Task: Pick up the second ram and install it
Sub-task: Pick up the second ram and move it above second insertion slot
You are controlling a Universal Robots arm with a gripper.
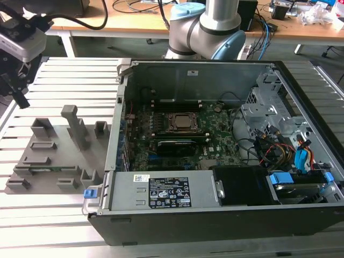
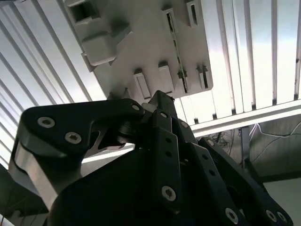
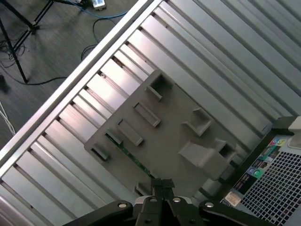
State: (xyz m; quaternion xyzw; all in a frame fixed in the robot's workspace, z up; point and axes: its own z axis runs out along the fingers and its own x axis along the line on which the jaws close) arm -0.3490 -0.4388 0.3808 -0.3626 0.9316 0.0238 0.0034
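The second ram (image 3: 128, 154) is a thin green stick lying in a slot of the grey holder plate (image 3: 174, 136); it also shows in the second wrist view (image 2: 176, 47) and faintly in the exterior view (image 1: 45, 170). My gripper (image 3: 162, 182) hangs well above the holder plate, toward the exterior view's left (image 1: 22, 100), apart from the ram. Its fingertips (image 2: 159, 100) are together with nothing between them. The open computer case (image 1: 115, 134) lies to the exterior view's right, with the motherboard (image 1: 220, 134) and CPU socket (image 1: 183, 122) inside.
The holder plate (image 1: 54, 161) carries several grey upright blocks (image 1: 78, 126) and slots. Everything rests on a ribbed aluminium table (image 1: 70, 75). The case holds a power supply (image 1: 166, 191), drive cage (image 1: 269, 102) and loose cables (image 1: 279, 150). The arm's base (image 1: 207, 29) stands behind the case.
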